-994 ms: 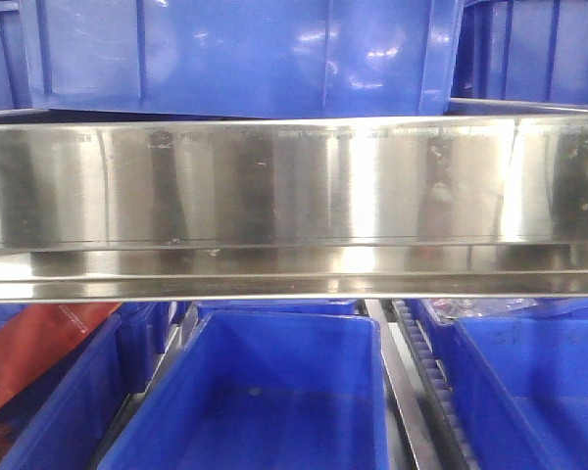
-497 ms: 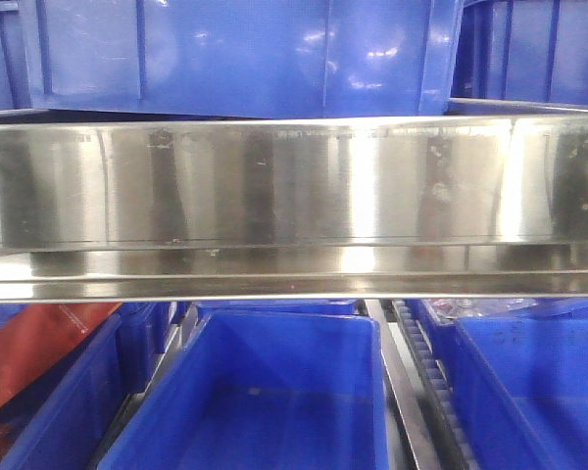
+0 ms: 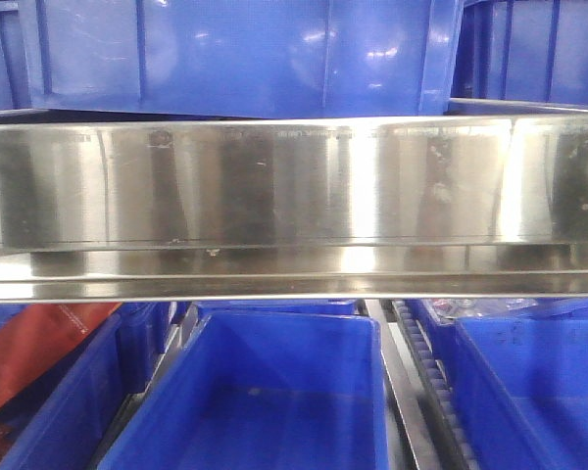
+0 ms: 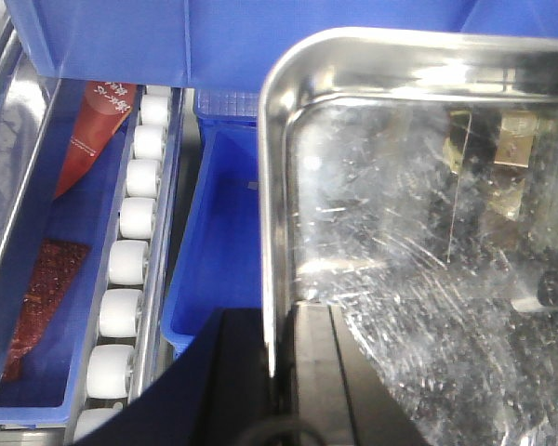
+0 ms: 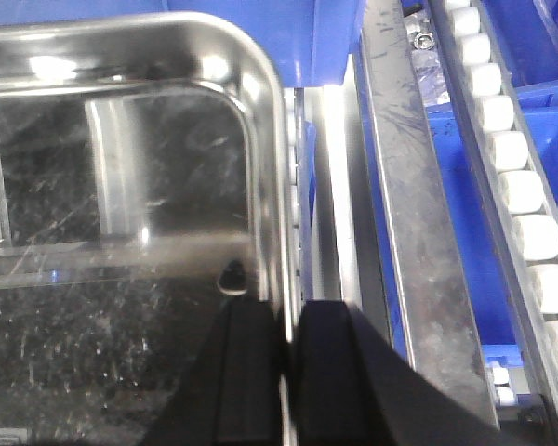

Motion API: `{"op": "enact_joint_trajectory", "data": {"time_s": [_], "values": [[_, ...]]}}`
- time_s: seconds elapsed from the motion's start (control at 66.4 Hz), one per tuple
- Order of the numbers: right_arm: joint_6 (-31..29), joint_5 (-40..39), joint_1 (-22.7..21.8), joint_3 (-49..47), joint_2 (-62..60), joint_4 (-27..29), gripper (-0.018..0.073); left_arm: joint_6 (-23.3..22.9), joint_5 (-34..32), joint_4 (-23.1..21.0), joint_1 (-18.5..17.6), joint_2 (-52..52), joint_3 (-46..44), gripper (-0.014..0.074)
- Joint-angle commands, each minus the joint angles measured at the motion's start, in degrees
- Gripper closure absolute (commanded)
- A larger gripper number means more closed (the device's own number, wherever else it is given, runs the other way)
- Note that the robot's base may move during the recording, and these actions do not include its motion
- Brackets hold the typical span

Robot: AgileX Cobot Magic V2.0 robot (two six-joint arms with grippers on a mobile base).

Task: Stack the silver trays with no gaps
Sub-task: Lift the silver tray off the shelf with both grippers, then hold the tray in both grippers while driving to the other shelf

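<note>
Closest to each wrist camera are the black fingers. The left gripper [image 4: 277, 334] is pinched on the left rim of the silver tray [image 4: 400, 232], one finger outside the wall and one inside. The right gripper [image 5: 286, 321] is clamped in the same way on the opposite rim, near a rounded corner. The tray thus hangs between the two arms, each equally close to it. Its span runs from hand to hand across the robot, and its scratched floor stretches away from both sets of fingers toward the far rim. Which side is the longer one cannot be told from these crops, and no second tray can be made out for certain. I judge that any lowering onto a stack depends on both arms keeping that hand-to-hand line level. Below the tray's left edge lies a blue bin [image 4: 214, 242], and beside it is a track of white rollers [image 4: 130, 214], with a red packet [image 4: 93, 130] lying further left. In the front view, the tray's broad steel side [image 3: 294, 196] crosses the frame, with more blue bins [image 3: 265, 392] above and below it.
</note>
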Motion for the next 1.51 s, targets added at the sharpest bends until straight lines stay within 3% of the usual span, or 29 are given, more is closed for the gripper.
{"op": "enact_joint_trajectory", "data": {"time_s": [0.0, 1.491], "values": [[-0.2, -5.4, 0.6, -0.1, -0.2, 0.9, 0.0574, 0.4, -4.1, -0.6, -1.0, 0.3, 0.0, 0.0614], [-0.2, -5.5, 0.6, -0.1, -0.2, 0.9, 0.0574, 0.4, -4.1, -0.6, -1.0, 0.3, 0.0, 0.0614]]}}
